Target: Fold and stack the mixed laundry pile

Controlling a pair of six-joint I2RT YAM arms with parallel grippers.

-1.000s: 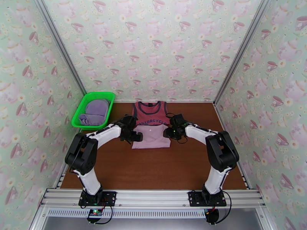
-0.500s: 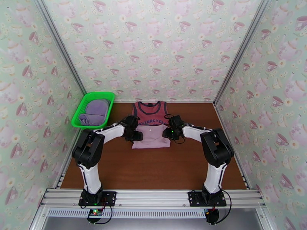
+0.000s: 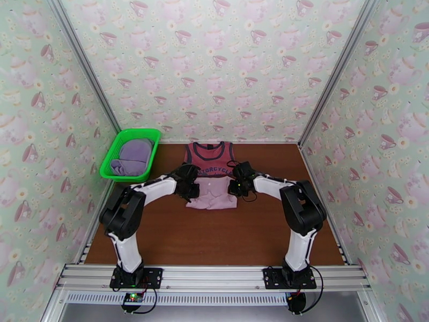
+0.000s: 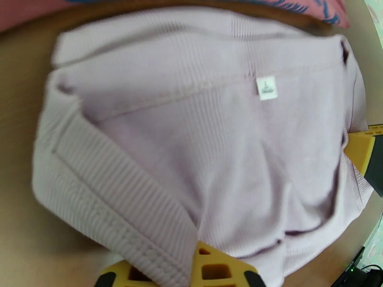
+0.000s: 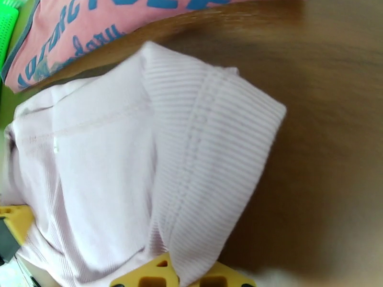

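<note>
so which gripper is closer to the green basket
Left. The left gripper holds the side of the pale pink shirt nearest the green basket; the right gripper holds its opposite side, farther away.

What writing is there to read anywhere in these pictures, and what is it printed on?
"MOTORCYCLE": blue capitals on the red tank top, partly cut off at the picture's edge.
"...dary": blue script beneath it seems to end so; its start is blurred.
White tag on the pale lilac shirt: too small to read.
</note>
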